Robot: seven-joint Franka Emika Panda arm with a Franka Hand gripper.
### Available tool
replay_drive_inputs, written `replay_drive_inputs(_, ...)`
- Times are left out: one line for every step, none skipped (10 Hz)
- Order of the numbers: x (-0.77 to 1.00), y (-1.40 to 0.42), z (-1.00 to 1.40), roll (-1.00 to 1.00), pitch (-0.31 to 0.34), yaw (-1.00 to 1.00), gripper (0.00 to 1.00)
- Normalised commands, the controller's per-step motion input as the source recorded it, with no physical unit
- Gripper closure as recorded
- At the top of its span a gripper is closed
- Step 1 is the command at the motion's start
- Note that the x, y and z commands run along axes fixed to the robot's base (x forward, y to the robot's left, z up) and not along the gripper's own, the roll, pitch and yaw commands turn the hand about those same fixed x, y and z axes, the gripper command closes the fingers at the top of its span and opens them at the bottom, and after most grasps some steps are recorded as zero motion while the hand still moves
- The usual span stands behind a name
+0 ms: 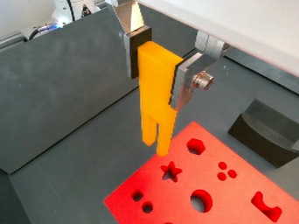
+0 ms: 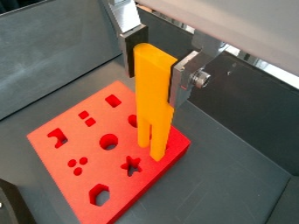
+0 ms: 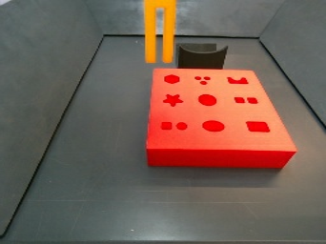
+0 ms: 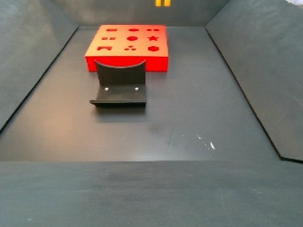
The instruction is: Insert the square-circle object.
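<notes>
The square-circle object (image 1: 156,92) hangs upright in the air, its two long prongs pointing down; in both wrist views the prong tips are above the edge of the red block (image 2: 82,166), clear of its surface. In a side view the bar (image 3: 158,31) shows high above the block's far edge, and only its prong tips (image 4: 162,3) show in the other. The gripper (image 2: 160,63) is clamped on the bar's upper part, its silver fingers (image 1: 187,77) pressed against opposite faces. The block (image 3: 214,119) lies flat on the dark floor (image 4: 154,133), shaped holes facing up. The fixture (image 4: 120,84) stands just beside the block.
</notes>
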Motion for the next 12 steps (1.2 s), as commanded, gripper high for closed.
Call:
replay_drive_inputs(0.31,-0.25,0.00,0.00,0.027,-0.06,1.00)
replay_drive_inputs(0.61,-0.46,-0.19,0.04,0.000,-0.18,1.00)
replay_drive_inputs(0.76,-0.45,-0.31,0.05,0.000,-0.21,1.00)
replay_drive_inputs(0.82,-0.37,-0.39,0.09,0.000,-0.20,1.00)
replay_drive_inputs(0.89,-0.25,-0.45,0.14,0.000,-0.17,1.00)
replay_drive_inputs(0.85,-0.17,-0.51,0.18,0.000,-0.21,1.00)
replay_drive_inputs(0.83,-0.25,-0.44,0.17,0.009,-0.16,1.00)
replay_drive_inputs(0.67,-0.19,-0.37,0.11,0.000,-0.13,1.00)
replay_drive_inputs(0.42,-0.23,-0.22,0.07,0.000,-0.07,1.00)
replay_drive_inputs(0.38,-0.19,-0.25,0.11,0.019,0.00,1.00)
replay_drive_inputs(0.31,-0.09,-0.33,0.18,0.043,0.06,1.00)
replay_drive_inputs(0.33,-0.08,-0.38,0.16,0.036,0.22,1.00)
